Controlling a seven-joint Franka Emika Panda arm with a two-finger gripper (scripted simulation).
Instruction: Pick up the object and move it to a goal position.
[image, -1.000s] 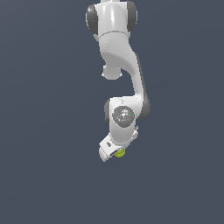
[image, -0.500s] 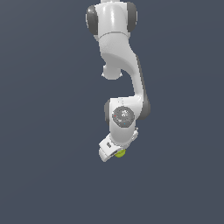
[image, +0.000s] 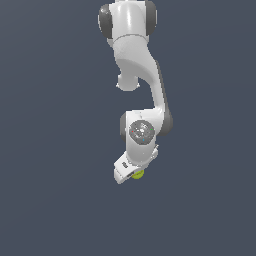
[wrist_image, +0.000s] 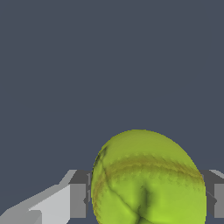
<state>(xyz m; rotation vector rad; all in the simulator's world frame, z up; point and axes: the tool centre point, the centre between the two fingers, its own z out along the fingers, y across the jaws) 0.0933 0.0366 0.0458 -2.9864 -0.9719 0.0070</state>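
The yellow-green ball (wrist_image: 148, 175) with thin dark seam lines fills the space between my two fingers in the wrist view. The grey fingers (wrist_image: 78, 200) press against its two sides. In the exterior view, only a small part of the ball (image: 139, 173) peeks out below the white hand. My gripper (image: 133, 175) is shut on the ball, at the lower middle of the exterior view. The fingertips themselves are hidden behind the hand there.
A flat dark grey-blue surface (image: 50, 150) fills the background in both views. The white arm (image: 137, 60) reaches down from the top of the exterior view. No other objects and no goal marker show.
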